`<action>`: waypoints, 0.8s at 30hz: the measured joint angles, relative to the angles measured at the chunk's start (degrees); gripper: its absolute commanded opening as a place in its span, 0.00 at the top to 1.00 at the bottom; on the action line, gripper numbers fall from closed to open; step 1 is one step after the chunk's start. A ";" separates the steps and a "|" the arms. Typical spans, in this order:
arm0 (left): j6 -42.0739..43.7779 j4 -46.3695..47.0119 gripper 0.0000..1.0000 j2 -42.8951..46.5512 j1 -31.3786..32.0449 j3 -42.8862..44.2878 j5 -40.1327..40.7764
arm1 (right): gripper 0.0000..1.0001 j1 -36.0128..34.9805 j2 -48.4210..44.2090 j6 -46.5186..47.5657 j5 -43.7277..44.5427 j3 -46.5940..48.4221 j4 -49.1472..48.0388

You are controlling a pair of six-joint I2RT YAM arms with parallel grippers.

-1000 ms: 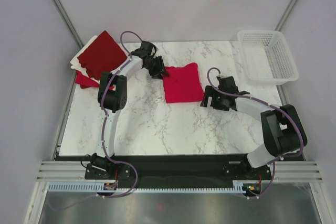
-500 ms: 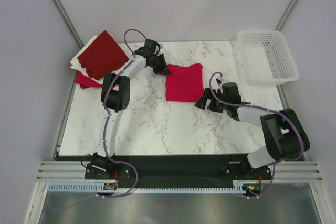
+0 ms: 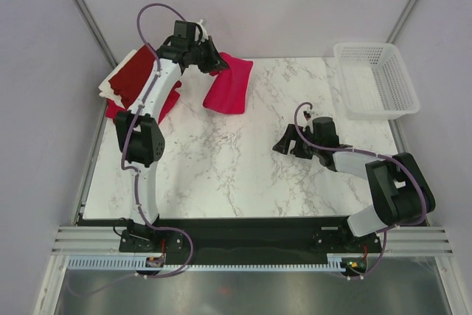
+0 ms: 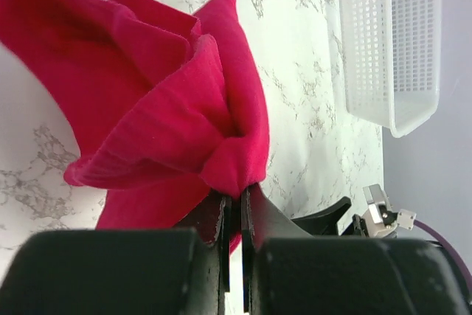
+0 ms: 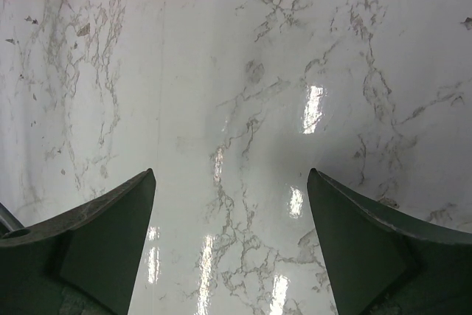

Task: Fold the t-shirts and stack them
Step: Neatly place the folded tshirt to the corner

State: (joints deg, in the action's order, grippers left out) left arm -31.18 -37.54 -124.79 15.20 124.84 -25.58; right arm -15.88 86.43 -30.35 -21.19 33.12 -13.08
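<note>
A folded bright crimson t-shirt (image 3: 230, 85) hangs above the back of the marble table, pinched at one edge by my left gripper (image 3: 213, 62). In the left wrist view the crimson t-shirt (image 4: 177, 108) bunches out from between the shut fingers (image 4: 262, 215) of the left gripper (image 4: 234, 195). A stack of folded t-shirts, dark red (image 3: 140, 79) on top with cream and red edges showing below, lies at the back left corner, partly behind the left arm. My right gripper (image 3: 282, 145) rests low over bare marble at the right, open and empty; the wrist view shows its spread fingers (image 5: 110, 234) with only the tabletop (image 5: 236, 71) between them.
A white lattice basket (image 3: 375, 79) stands at the back right corner, also in the left wrist view as a white basket (image 4: 391, 42). Grey walls and frame posts close in the table on both sides. Bare marble (image 3: 221, 167) spreads across the middle and front.
My left gripper shut on the crimson t-shirt's edge, lifted it off the table and carried it back and left toward the stack. The right gripper moved slightly toward the middle.
</note>
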 measured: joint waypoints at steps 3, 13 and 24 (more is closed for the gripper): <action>0.04 -2.10 0.98 -0.02 -0.96 2.54 0.44 | 0.08 0.00 0.26 -0.13 -0.33 0.00 -0.26; 0.09 -9.33 0.98 -0.02 -4.61 14.03 1.18 | 0.08 0.15 1.64 -0.50 -2.01 0.55 -1.55; -0.07 -10.54 0.98 7.93 -26.49 14.05 -3.89 | 0.08 0.26 1.70 -0.52 -2.25 0.55 -1.57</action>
State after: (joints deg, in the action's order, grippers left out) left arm -31.24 -48.07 -116.86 -11.29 138.89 -29.47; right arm -15.62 88.14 -30.87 -23.44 33.67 -14.66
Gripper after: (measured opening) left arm 0.055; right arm 0.922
